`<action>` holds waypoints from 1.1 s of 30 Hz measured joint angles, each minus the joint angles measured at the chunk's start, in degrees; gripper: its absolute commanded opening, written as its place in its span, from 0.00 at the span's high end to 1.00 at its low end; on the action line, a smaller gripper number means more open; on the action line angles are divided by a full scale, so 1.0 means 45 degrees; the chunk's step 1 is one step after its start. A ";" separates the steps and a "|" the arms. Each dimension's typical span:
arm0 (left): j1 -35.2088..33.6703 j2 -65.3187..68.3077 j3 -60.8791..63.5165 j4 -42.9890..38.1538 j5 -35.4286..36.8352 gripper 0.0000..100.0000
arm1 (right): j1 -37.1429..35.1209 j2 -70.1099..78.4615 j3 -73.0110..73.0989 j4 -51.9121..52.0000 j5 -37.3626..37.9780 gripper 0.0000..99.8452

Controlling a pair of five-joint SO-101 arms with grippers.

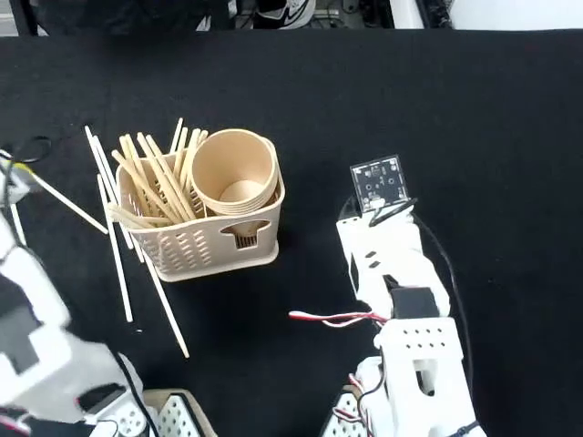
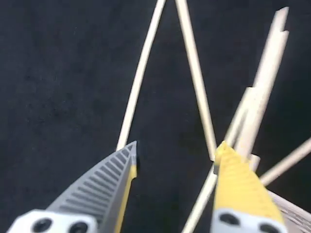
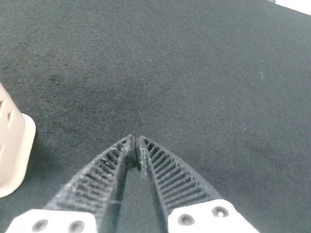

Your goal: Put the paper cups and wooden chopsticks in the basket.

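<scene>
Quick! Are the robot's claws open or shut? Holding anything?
Left gripper: open, holding nothing.
Right gripper: shut, holding nothing.

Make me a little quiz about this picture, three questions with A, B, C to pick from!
1. Where are the paper cups?
A. in the basket
B. lying on the floor
C. in a gripper

2. What colour is the table?
A. white
B. black
C. red

3. The right gripper is:
A. shut
B. wide open
C. holding a chopstick

Answers:
1 A, the cups sit stacked inside the basket.
2 B, the table is black all round.
3 A, its jaws meet with nothing between them.
</scene>
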 measured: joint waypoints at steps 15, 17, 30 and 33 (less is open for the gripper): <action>-0.0567 0.8830 -0.6291 0.0000 -0.1778 0.75 | 0.0000 0.0000 0.0000 0.0000 0.0000 0.99; -0.0703 0.9534 -0.6994 0.0000 -0.1778 0.79 | 0.0000 0.0000 0.0000 0.0000 0.0000 0.99; -0.0703 1.1761 -0.9182 0.0176 -0.3731 0.97 | 0.0000 0.0000 0.0000 0.0000 0.0000 0.99; -0.0567 1.1761 -0.9573 0.1465 -0.3204 0.97 | 0.0000 0.0000 0.0000 0.0000 0.0000 0.99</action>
